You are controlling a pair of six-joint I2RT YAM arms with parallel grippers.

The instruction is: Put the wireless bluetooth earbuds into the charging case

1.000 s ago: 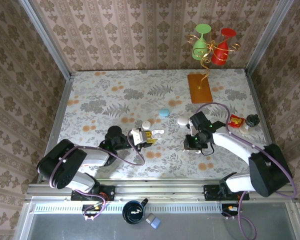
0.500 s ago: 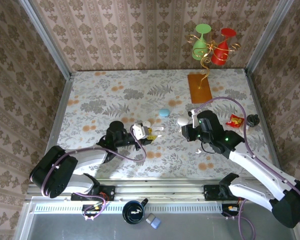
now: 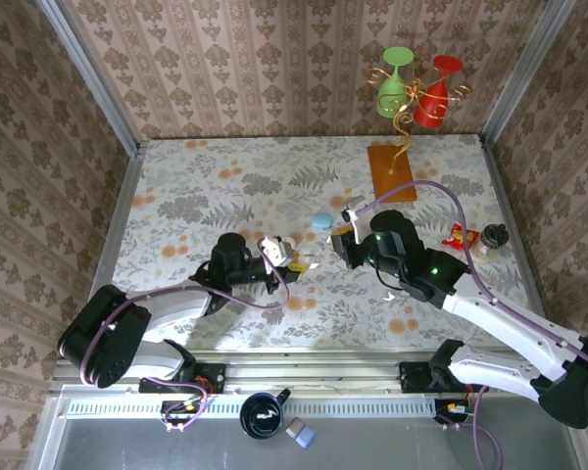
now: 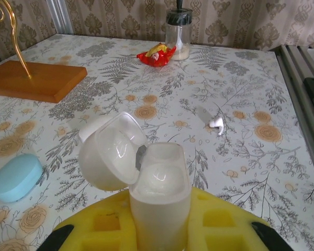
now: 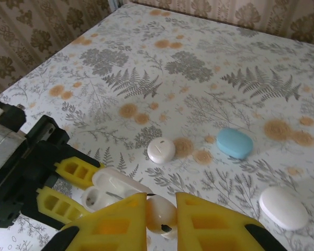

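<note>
My left gripper (image 4: 159,212) is shut on the white charging case (image 4: 159,191), which stands upright between its yellow fingers (image 4: 220,222) with the lid (image 4: 112,151) swung open to the left. In the top view this gripper (image 3: 280,257) and the charging case (image 3: 300,262) sit left of centre. My right gripper (image 5: 161,203) is shut on one white earbud (image 5: 162,215) and hovers just right of the open charging case (image 5: 115,189); from above the right gripper (image 3: 345,241) is close beside it. Another earbud (image 4: 216,123) lies loose on the table.
A blue oval case (image 5: 235,143), a round white case (image 5: 161,150) and a white oval case (image 5: 283,207) lie near the work spot. Farther right are a red wrapper (image 3: 460,235) and a shaker (image 3: 493,236). A glass stand on an orange base (image 3: 390,171) is at the back.
My right arm has swung left across the table with the earbud, ending beside the case. The left gripper stayed almost in place with the case.
</note>
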